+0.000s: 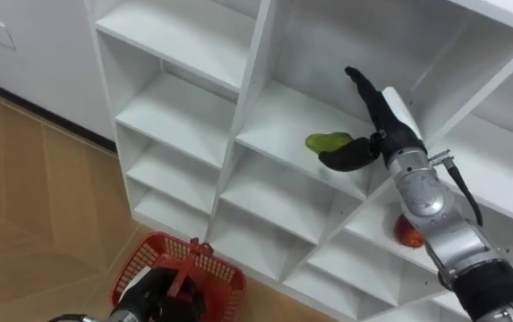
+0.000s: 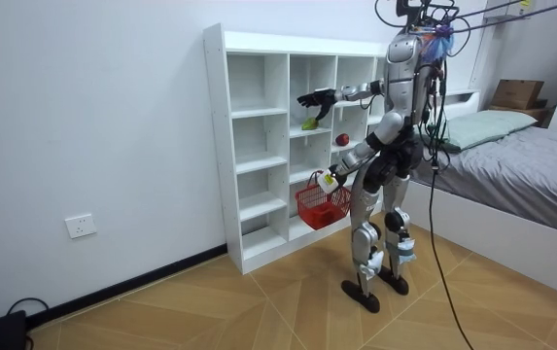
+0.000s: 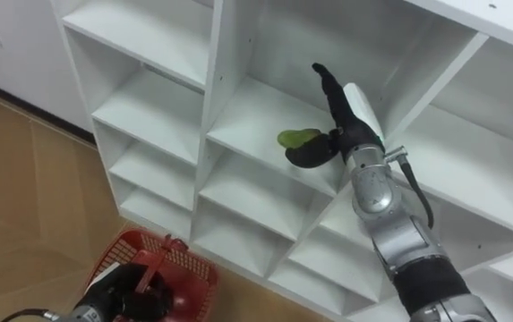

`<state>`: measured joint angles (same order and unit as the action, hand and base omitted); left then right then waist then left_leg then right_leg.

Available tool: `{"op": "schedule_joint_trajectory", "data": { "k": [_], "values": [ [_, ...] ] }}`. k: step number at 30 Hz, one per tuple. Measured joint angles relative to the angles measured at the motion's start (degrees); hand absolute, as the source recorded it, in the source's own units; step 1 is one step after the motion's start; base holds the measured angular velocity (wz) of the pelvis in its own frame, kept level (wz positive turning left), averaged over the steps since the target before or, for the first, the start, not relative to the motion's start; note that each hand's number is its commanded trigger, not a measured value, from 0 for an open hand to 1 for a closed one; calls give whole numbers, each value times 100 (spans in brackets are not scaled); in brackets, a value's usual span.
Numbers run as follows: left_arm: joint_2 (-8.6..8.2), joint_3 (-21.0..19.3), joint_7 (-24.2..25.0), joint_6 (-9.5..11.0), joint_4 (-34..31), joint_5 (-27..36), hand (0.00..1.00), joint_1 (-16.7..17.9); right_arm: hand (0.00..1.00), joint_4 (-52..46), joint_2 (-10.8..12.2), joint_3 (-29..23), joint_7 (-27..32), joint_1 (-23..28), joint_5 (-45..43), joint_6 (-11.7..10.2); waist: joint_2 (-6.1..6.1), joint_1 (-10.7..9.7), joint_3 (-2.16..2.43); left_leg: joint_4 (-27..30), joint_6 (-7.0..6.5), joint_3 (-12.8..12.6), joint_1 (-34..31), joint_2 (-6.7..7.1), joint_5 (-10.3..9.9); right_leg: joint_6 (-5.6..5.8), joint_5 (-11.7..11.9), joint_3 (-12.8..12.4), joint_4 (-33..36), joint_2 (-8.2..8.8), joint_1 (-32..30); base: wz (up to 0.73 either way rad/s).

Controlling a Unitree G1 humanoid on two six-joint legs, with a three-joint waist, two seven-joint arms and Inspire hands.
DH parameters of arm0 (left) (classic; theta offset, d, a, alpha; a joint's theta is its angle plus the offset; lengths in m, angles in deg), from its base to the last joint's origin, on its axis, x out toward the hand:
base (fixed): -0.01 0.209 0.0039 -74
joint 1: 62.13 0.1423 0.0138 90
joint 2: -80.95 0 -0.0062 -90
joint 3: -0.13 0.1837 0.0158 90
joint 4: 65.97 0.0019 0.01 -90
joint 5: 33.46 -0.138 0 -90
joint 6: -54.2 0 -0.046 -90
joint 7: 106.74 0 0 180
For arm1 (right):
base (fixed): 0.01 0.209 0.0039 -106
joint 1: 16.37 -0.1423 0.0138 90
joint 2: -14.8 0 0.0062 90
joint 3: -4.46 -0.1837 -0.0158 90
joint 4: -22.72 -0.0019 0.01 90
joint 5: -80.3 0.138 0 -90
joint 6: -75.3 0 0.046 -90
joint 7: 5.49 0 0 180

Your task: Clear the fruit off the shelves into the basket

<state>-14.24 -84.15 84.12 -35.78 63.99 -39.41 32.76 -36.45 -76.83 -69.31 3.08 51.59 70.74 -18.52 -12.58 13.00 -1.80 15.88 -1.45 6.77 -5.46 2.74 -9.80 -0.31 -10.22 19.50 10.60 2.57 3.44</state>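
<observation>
Facing the white closet, we hold the red basket at seven o'clock, left hand clenched round its handle, contents too dark to tell. Our right hand lies released just beside the green fruit in a middle compartment; at five o'clock, a red fruit hides partly behind our forearm.

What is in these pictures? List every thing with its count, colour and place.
shelf unit: one, white, against the wall
green fruit: one, green, middle-column shelf
red fruit: one, red, right column, one shelf lower
basket: one, red, carried low before the shelves
bed: one, grey cover, behind the robot
wall socket: one, white, low on the wall
right hand: open, at the green fruit
left hand: curled round the basket's handle
</observation>
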Motion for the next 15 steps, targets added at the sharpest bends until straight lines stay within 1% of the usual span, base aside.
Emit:
{"op": "schedule_joint_trajectory", "data": {
  "k": [2, 10, 15],
  "values": [
    [23, 0, 7, 0, -3, -105, 100, 13, 0, 58, -9, -1, 0, -31, 2, 1, -3, -4, -4, -2, 0, 30, -10, 3, 0, 0, 0, 41, -2, 0, -1, 7],
    [45, 11, 65, 0, -48, -139, 100, 30, 0, 118, -72, 0, 0, -54, -59, 1, -6, 10, -2, -6, 3, 127, -103, 6, 2, 0, 0, 112, -6, -4, -64, 5],
    [50, 9, 122, 0, -60, -176, 100, 31, 0, 335, -85, 3, 6, -248, -170, 8, -16, 17, 6, 0, 7, 129, -176, 9, 4, 0, 0, 126, -4, -10, -135, 2]
  ]
}}
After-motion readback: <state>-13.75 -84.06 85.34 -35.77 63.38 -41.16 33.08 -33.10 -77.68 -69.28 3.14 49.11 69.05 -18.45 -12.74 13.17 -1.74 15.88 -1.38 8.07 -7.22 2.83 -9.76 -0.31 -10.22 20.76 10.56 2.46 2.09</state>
